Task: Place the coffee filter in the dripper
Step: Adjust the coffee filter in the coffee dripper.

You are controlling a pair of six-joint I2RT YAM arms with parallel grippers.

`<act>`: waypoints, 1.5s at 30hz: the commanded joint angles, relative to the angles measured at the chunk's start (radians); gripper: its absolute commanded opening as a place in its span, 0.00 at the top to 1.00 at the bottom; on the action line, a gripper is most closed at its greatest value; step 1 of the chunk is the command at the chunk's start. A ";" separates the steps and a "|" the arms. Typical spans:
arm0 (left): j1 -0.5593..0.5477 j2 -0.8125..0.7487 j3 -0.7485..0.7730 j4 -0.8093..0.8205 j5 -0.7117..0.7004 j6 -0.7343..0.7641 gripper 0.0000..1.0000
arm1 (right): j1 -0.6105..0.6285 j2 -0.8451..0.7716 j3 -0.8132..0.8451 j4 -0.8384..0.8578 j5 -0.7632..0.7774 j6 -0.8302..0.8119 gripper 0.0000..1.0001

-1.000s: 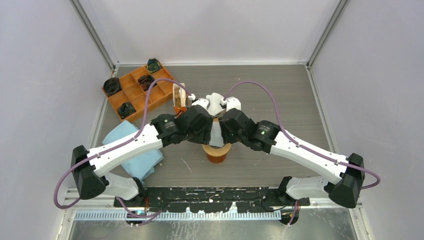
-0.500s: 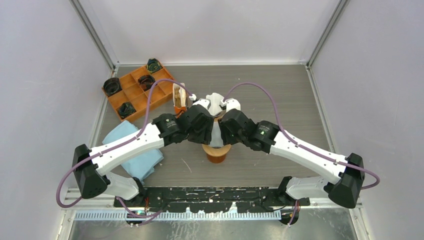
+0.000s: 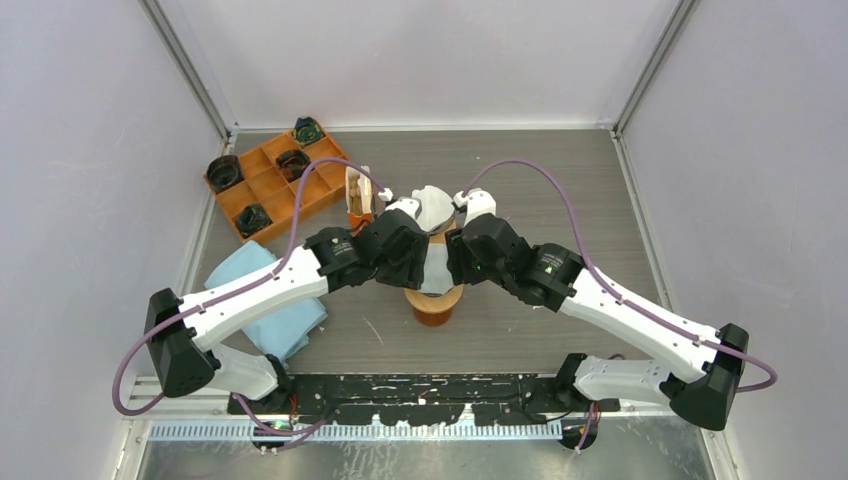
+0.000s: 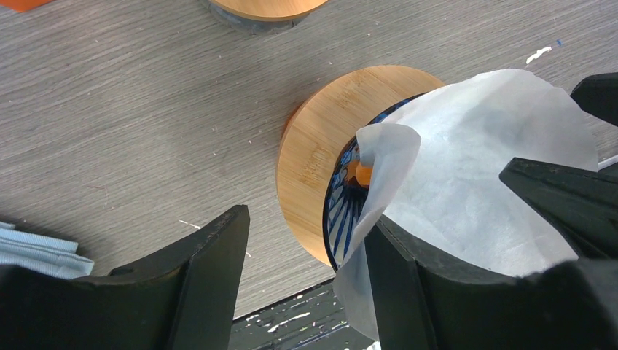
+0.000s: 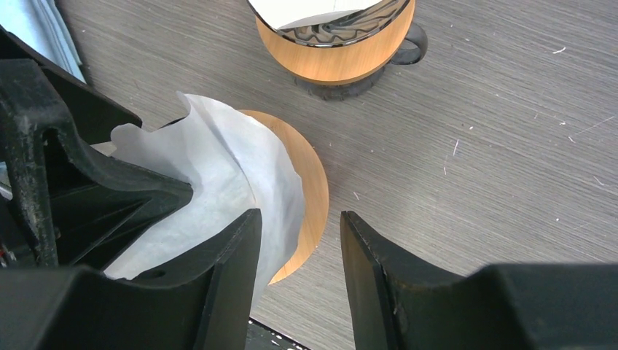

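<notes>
Blue cloth (image 3: 262,300) far L. L gripper (image 4: 306,237): jaws apart, nothing betw them, one finger touching the paper coffee filter (image 4: 466,160). Filter's crumpled, standing partly in the dripper (image 4: 313,146), one edge up off the blue ribs. R gripper (image 5: 300,222): jaws apart, empty, filter against one finger.

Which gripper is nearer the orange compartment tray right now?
Left. The left gripper is on the left side of the dripper, toward the orange tray at the table's far left; the right gripper is on the opposite side, farther away.
</notes>
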 commanded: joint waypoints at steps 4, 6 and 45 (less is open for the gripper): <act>0.010 -0.045 0.008 0.058 0.014 -0.008 0.35 | -0.005 0.002 0.041 0.021 -0.003 -0.021 0.50; 0.014 -0.055 0.008 0.062 0.017 -0.010 0.33 | -0.006 0.007 0.045 0.021 -0.001 -0.027 0.49; 0.103 -0.059 -0.046 0.090 0.089 -0.018 0.30 | -0.069 0.050 -0.027 0.064 -0.087 -0.037 0.50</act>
